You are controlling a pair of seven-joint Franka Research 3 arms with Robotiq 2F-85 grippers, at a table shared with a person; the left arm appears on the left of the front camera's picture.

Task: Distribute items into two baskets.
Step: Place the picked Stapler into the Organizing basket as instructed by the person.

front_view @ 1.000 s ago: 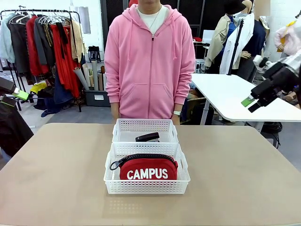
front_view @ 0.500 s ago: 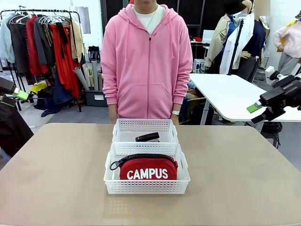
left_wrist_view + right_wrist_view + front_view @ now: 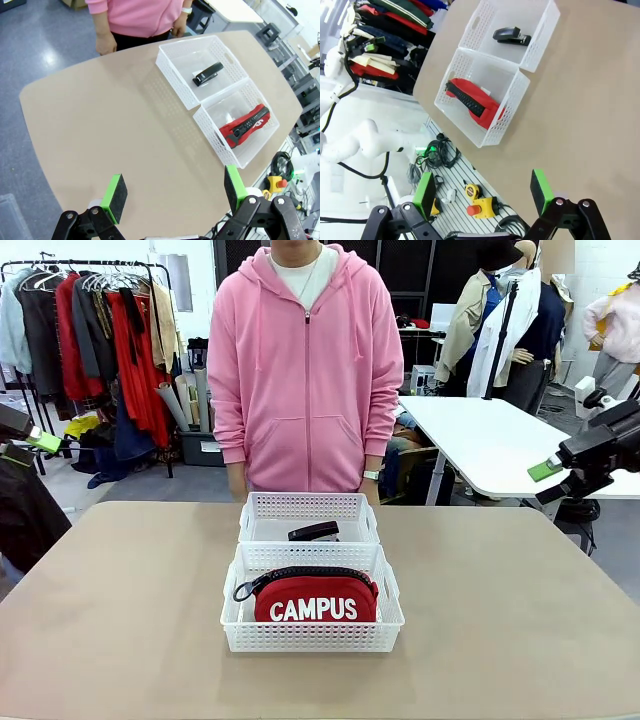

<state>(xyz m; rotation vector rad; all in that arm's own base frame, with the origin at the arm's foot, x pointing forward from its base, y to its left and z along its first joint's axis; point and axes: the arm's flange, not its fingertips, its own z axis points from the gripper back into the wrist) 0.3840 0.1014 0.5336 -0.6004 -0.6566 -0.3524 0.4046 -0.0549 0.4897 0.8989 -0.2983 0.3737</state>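
Drawn back to the table's right edge, the right gripper (image 3: 482, 197) hangs open like the left gripper (image 3: 175, 192), and with the CAMPUS pouch (image 3: 314, 598) in the near basket (image 3: 311, 637) and the stapler (image 3: 314, 531) in the far basket (image 3: 308, 506), distribution looks finished, so nothing remains to grasp.

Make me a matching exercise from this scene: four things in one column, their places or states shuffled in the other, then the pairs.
1. red pouch
2. black stapler
3. left gripper
4. person's hand

A. in the basket nearer the person
B. open, above the table
C. in the basket nearer the robot
D. hanging at the far table edge

Pairs: 1-C, 2-A, 3-B, 4-D
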